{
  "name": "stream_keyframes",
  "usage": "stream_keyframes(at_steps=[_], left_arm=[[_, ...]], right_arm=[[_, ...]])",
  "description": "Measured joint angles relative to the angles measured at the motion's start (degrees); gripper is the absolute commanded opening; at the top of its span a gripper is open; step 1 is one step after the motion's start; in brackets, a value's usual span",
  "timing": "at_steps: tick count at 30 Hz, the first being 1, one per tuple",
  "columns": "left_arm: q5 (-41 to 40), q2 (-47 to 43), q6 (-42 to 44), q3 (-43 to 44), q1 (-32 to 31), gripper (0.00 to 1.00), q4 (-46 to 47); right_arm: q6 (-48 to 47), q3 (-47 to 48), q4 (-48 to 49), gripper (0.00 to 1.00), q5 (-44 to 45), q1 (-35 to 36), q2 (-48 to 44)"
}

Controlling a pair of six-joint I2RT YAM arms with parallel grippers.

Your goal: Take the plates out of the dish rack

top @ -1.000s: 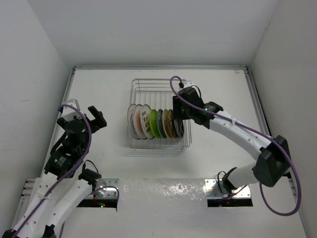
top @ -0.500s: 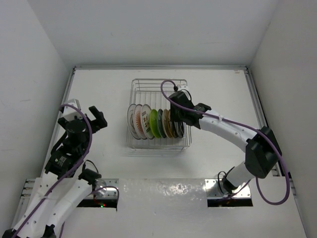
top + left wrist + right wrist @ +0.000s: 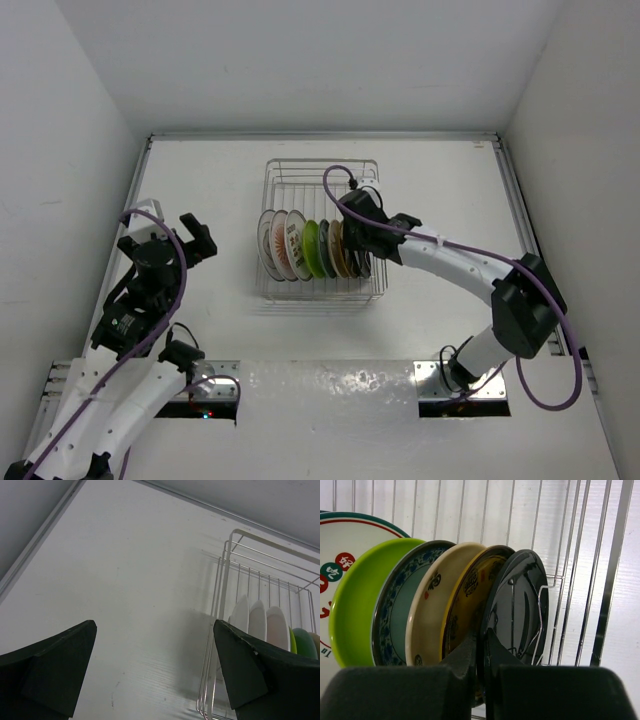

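The dish rack (image 3: 320, 162) is a silver wire basket at mid-table, with several plates (image 3: 305, 250) standing on edge along its near side. My right gripper (image 3: 481, 642) is shut on the rim of the glossy black plate (image 3: 520, 605), the rightmost in the row. One finger sits between it and the yellow-centred plate (image 3: 465, 600). To the left stand a cream plate (image 3: 432, 605), a blue-rimmed plate (image 3: 395, 610), a lime green plate (image 3: 355, 605) and a white plate with red patterns (image 3: 340, 545). My left gripper (image 3: 154, 630) is open above bare table, left of the dish rack (image 3: 220, 605).
The far half of the rack (image 3: 322, 190) holds nothing. White walls enclose the table on three sides, with a metal rail (image 3: 320, 136) along the back. The right arm (image 3: 460, 265) reaches over the table to the rack's right side.
My right gripper moved down and left onto the rightmost plate and its jaws closed on that plate's rim. The left arm has not moved.
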Motion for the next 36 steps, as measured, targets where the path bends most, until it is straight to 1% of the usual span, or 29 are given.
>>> stream_keyframes(at_steps=[4,8,10,12,15,18,20,22,25,27,29,31,33,34,36], left_arm=[[-0.2,0.1,0.0,0.0,0.0,1.00,0.0],[-0.6,0.6,-0.5,0.3,0.0,1.00,-0.5],[-0.4,2.1,-2.0,2.1,0.0,1.00,-2.5],[0.9,4.3,-3.9,5.9,0.0,1.00,-4.6],[5.7,7.5,-7.3,14.0,0.0,1.00,-6.0],[12.2,9.3,-11.1,21.3,0.0,1.00,-4.7],[17.2,9.8,-14.5,23.9,0.0,1.00,-2.7],[22.0,9.4,-18.5,24.5,0.0,1.00,0.0],[28.7,8.9,-25.0,24.5,0.0,1.00,4.2],[32.5,10.0,-28.6,24.5,0.0,1.00,6.3],[35.6,11.6,-31.4,24.5,0.0,1.00,8.1],[38.8,14.5,-34.0,23.5,0.0,1.00,10.4],[41.8,16.2,-36.5,21.0,0.0,0.97,12.4],[43.2,16.8,-37.5,19.7,0.0,0.93,13.0],[45.6,18.2,-39.1,17.3,0.0,0.81,14.2]], right_arm=[[0.2,0.0,-0.5,0.00,0.0,0.4,-0.6],[-0.7,1.1,-2.5,0.00,-0.2,0.7,-4.0],[-2.1,3.1,-3.8,0.00,-0.3,0.9,-6.4],[-4.2,5.9,-4.5,0.00,-0.6,1.0,-9.2],[-10.8,11.9,-6.1,0.00,-1.7,1.1,-13.5],[-18.3,19.8,-7.9,0.00,-5.4,1.1,-15.0],[-24.2,24.2,-8.5,0.00,-8.7,1.5,-15.0],[-30.8,26.2,-8.8,0.00,-11.4,2.8,-15.2],[-40.6,26.4,-10.7,0.00,-14.3,7.0,-15.5],[-46.1,26.3,-12.3,0.00,-15.5,10.6,-14.9],[-51.2,25.6,-12.4,0.00,-15.0,14.9,-14.6],[-55.8,24.2,-11.6,0.00,-12.3,20.0,-14.6],[-59.9,22.7,-10.7,0.00,-9.4,24.9,-14.5],[-61.8,22.1,-10.2,0.00,-7.4,27.5,-14.2],[-64.9,21.7,-8.9,0.00,-4.3,31.0,-13.1]])
